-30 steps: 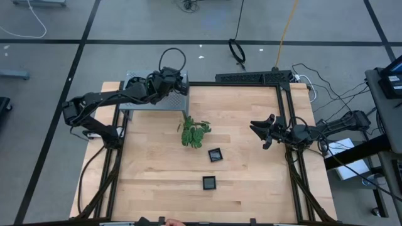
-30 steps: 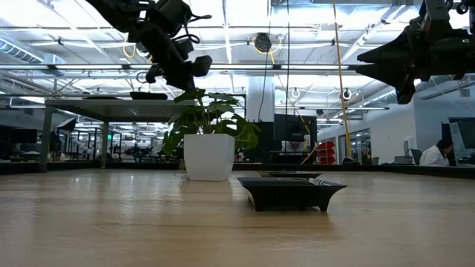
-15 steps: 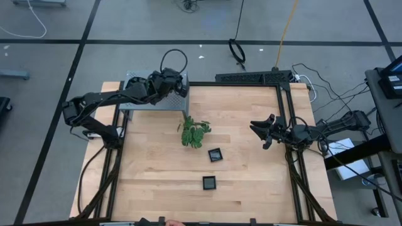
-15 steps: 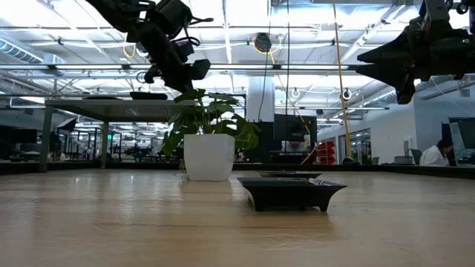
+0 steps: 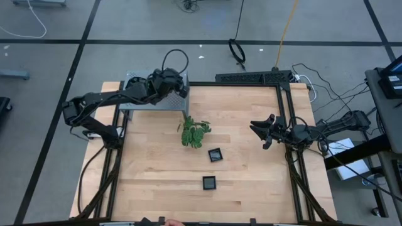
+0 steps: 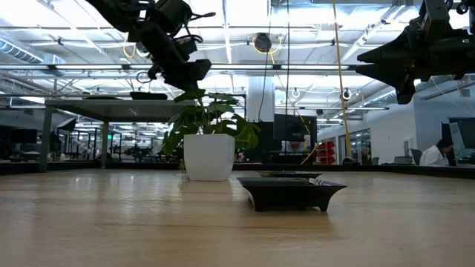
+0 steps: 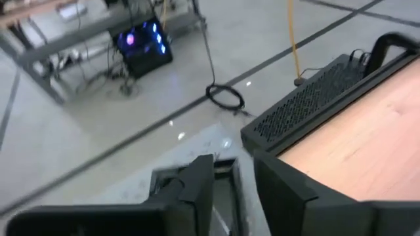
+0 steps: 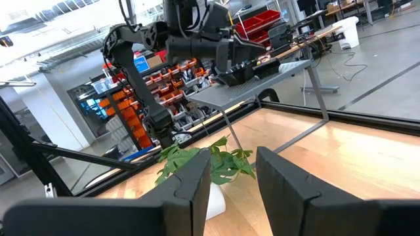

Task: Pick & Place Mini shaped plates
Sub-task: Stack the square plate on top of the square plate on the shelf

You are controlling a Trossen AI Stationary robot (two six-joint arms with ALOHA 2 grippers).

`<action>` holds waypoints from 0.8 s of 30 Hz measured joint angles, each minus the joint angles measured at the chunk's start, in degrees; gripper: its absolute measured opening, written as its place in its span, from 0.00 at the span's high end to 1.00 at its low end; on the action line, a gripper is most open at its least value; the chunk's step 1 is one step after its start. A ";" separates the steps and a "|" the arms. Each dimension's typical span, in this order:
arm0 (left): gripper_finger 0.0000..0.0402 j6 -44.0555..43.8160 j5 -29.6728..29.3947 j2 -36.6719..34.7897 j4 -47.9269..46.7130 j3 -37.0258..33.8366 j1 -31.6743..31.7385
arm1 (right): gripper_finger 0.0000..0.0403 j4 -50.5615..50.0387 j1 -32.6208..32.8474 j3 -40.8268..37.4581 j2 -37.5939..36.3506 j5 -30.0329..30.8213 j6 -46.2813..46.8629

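Spanning most of the high view, the bench (image 5: 157, 163) carries just two plates (image 5: 215, 155) near its middle, by the plant (image 5: 195, 134). Left gripper (image 5: 178, 83) hangs over the grey raised shelf at the far corner, fingers a little apart with nothing between them, probably a drop-off. Right gripper (image 5: 259, 133) waits, parted and empty. Black plates sit on the shelf.

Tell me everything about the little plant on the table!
The plant has green pointed leaves on thin stems, growing from a plain white pot that looks smooth. It stands upright on the wooden table, a little left of the middle. Two small black plates lie nearby but apart from it. No gripper touches it.
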 joint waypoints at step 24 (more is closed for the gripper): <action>0.65 14.08 18.36 -0.07 18.28 -0.02 -8.20 | 0.73 0.00 -0.02 -0.02 0.02 0.02 0.02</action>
